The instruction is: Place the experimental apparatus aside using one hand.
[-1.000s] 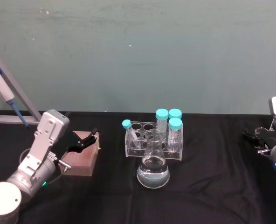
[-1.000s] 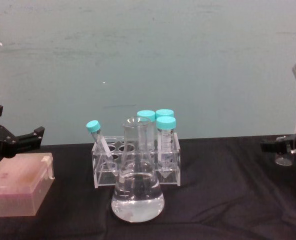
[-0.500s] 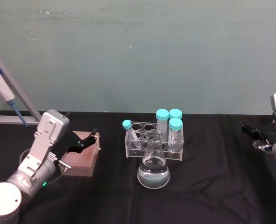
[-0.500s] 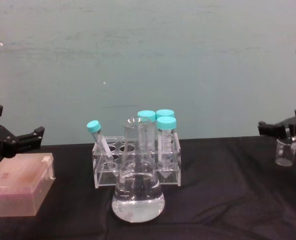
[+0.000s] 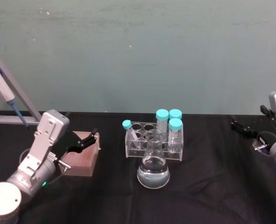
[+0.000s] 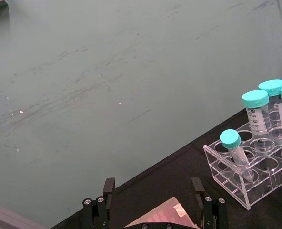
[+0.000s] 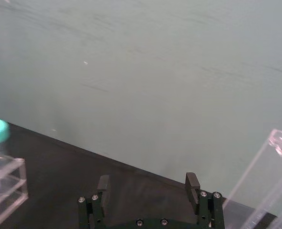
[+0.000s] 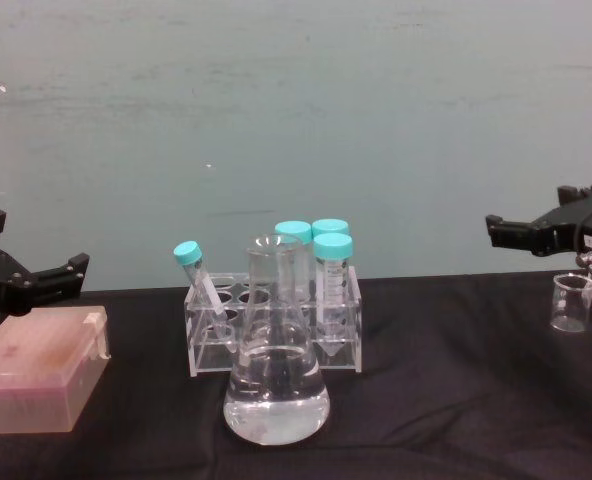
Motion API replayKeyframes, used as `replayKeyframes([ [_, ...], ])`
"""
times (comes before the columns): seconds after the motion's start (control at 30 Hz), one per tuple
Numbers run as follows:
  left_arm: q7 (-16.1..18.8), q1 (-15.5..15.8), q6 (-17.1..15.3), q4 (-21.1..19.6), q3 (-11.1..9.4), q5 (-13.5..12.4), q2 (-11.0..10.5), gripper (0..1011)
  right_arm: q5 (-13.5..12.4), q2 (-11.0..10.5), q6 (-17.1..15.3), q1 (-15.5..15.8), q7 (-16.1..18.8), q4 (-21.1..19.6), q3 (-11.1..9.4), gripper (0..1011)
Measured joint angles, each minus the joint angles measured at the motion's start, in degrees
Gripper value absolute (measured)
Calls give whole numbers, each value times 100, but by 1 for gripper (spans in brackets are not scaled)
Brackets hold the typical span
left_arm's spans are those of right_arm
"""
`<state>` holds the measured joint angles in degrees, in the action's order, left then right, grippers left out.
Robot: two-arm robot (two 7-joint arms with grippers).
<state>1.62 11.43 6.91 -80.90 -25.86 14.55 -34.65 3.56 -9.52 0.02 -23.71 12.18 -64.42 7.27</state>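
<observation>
Hovering right gripper, head view: fingers apart and empty at the table's right edge, just above the small beaker, not touching it.
Conical flask, head view: stood at centre, just in front of the tube rack, well apart from the small beaker.
Left gripper, head view: parked, fingers spread over a pinkish box.
Small beaker, chest view: upright on the table below the right gripper; it looked already set aside (a judgement only).
Conical flask, chest view: part full of clear liquid, overlapping the tube rack; whether they touched could not be told.
Tube rack, left wrist view: beyond the left gripper's parted fingers, which straddled the pinkish box.
Right gripper, right wrist view: nothing lay between its parted fingers.
Next move: probably the conical flask; a sound grip would take the neck, lift straight up clear of the tube rack, and stay level so nothing slopped.
</observation>
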Motion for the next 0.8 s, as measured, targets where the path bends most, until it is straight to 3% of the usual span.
replayKeyframes([
  [0.37,0,0,0,0,0,0,0,1000,-443,-324,-156,565,586,-893,150,1004],
  [0.8,0,0,0,0,0,0,0,1000,-912,-662,-184,1069,1127,-1565,340,1004],
])
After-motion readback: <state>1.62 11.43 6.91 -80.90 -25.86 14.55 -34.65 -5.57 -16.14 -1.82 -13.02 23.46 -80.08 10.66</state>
